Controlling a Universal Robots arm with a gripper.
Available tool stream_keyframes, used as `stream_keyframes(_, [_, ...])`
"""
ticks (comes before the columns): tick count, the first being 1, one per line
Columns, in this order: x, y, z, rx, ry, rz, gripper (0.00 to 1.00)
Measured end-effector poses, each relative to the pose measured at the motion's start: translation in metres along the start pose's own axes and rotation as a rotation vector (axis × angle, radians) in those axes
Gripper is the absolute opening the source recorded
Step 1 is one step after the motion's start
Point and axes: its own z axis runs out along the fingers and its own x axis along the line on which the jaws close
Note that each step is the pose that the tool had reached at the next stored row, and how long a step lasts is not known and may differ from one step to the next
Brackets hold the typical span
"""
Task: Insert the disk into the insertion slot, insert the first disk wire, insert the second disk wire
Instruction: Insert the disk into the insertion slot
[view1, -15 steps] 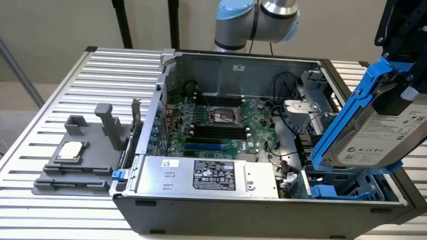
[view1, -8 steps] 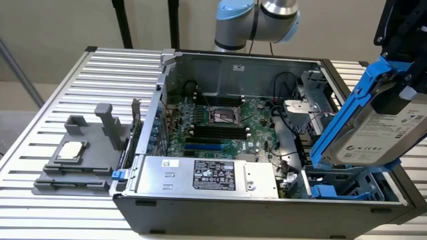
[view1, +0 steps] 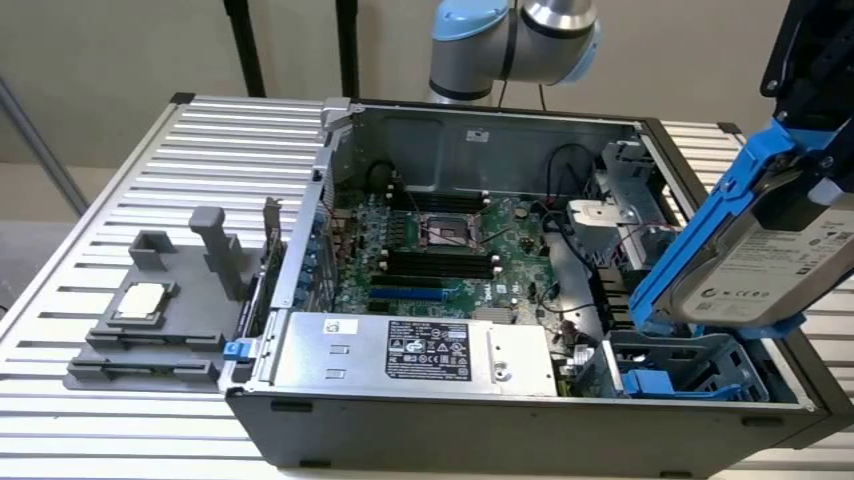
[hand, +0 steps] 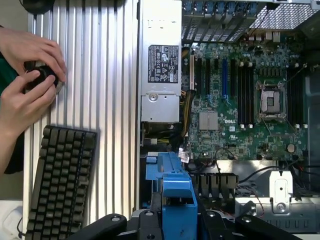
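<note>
Jaws partly closed, clamped on the blue carrier (hand: 172, 187) of the disk (view1: 767, 275). Disk hangs tilted at the exterior view's right edge, lower end just above the slot (view1: 681, 365) in the lower right, not yet inserted. Beside it, power supply (view1: 414, 350); farther back, motherboard (view1: 441, 250). Case stands on bench (view1: 200, 150).

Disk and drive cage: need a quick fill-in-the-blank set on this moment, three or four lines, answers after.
1. The gripper is shut on the ____.
2. The disk is clipped in a ____ carrier frame.
3. The disk hangs tilted ____ the insertion slot, not yet in it.
4. A person's hands are over the ribbed table, near a black ____.
Missing words: disk; blue; above; keyboard.
</note>
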Motion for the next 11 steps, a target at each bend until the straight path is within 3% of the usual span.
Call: stream_keyframes(11, [0.001,-0.0089,0.0195,-0.0001,-0.0004,-0.003,0.33])
